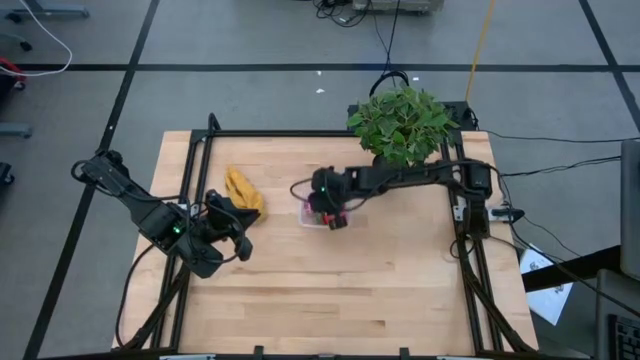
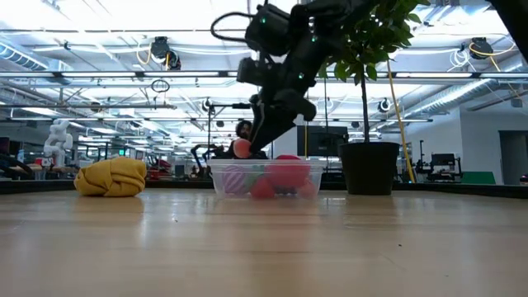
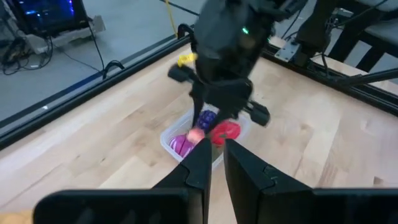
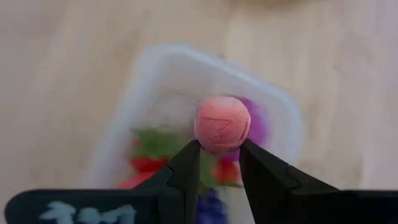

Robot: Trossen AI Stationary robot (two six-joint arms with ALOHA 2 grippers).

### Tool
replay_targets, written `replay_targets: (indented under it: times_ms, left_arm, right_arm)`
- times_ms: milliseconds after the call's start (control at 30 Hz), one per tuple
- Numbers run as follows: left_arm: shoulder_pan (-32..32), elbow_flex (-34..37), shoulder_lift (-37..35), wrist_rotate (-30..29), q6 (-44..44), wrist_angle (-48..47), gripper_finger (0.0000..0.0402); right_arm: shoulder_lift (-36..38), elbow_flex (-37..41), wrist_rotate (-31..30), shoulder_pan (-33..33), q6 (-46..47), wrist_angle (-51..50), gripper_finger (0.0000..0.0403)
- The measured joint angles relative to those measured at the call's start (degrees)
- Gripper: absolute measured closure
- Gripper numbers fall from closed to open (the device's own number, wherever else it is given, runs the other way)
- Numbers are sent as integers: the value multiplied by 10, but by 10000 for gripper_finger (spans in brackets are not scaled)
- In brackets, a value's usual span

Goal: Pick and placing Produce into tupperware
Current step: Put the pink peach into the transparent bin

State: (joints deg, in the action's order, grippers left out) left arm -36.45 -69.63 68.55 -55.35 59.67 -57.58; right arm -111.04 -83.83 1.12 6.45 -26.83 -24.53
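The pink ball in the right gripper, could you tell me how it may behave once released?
Being round, the pink ball would probably roll. Pinched only at its lower edge by the right gripper, it might slip. The clear box below should catch it.

You see a pale wooden tabletop [image 1: 350,290] with a smooth satin finish, a clear glossy plastic tupperware [image 4: 155,68], and a matt pink fruit [image 4: 222,124].

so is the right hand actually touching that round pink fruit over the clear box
Touching. The right wrist view shows the right hand pinching the round pink toy fruit between both fingers, no gap, above the clear plastic tupperware box.
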Motion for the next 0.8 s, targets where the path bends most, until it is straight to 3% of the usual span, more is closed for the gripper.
replay_targets:
  times_ms: [267, 800]
  left_arm:
    - [0, 0, 0, 7, 16, -40, 355]
    - [0, 0, 0, 15, 24, -92, 355]
  right_arm:
    - [0, 0, 0, 45, -10, -10, 305]
    - [0, 6, 1, 74, -16, -14, 305]
